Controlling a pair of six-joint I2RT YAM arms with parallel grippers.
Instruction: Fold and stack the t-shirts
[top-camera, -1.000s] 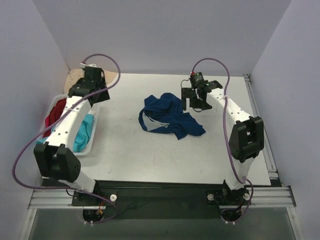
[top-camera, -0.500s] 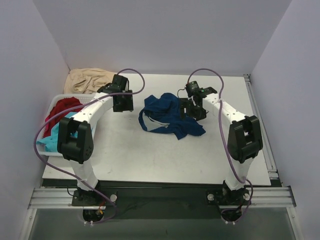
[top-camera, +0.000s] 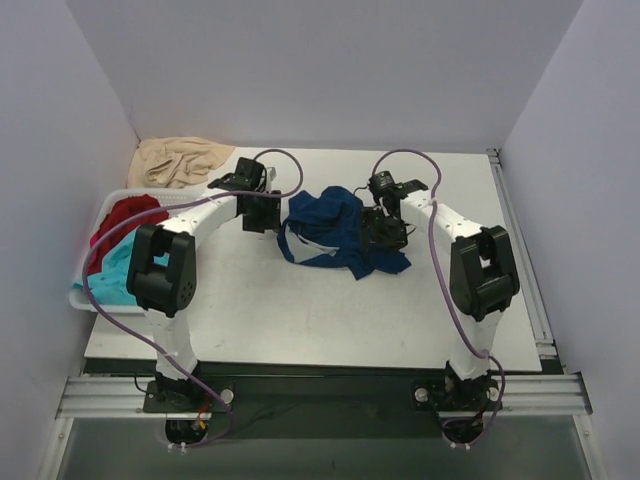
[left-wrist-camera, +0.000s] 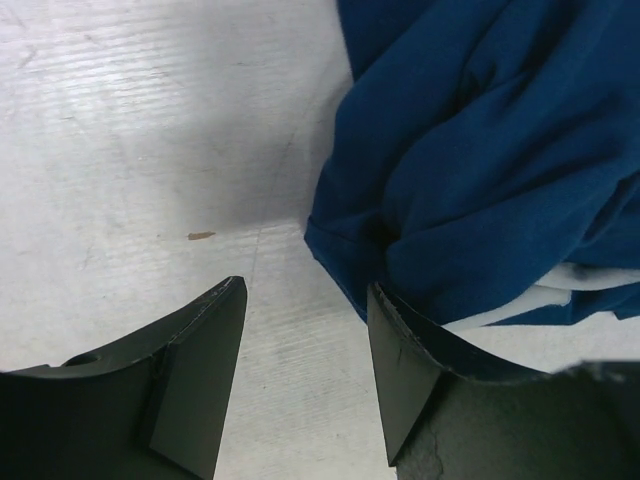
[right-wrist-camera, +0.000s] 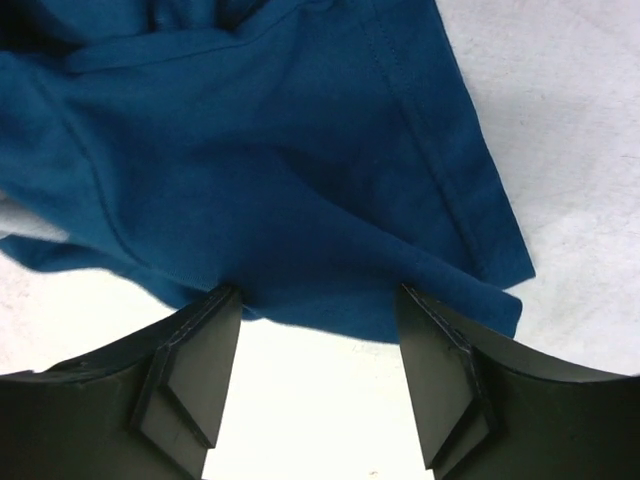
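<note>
A navy blue t-shirt (top-camera: 335, 228) lies crumpled in the middle of the table, a pale lining showing at its near edge. My left gripper (top-camera: 267, 212) hovers open at its left edge; in the left wrist view the left gripper (left-wrist-camera: 305, 300) has bare table between its fingers and the navy cloth (left-wrist-camera: 480, 150) against the right finger (left-wrist-camera: 405, 370). My right gripper (top-camera: 386, 228) is low over the shirt's right side. The right wrist view shows that gripper (right-wrist-camera: 318, 300) open, the navy hem (right-wrist-camera: 300, 200) lying across its fingertips. Red (top-camera: 126, 218) and turquoise (top-camera: 115, 266) t-shirts sit in the basket.
A white basket (top-camera: 100, 303) stands at the table's left edge. A beige cloth (top-camera: 180, 160) lies bunched in the back left corner. Purple cables loop above both arms. Walls close in the back and sides.
My left arm has swung from over the basket across to the navy shirt's left edge. My right gripper has dropped onto the shirt's right side and its jaws have narrowed.
</note>
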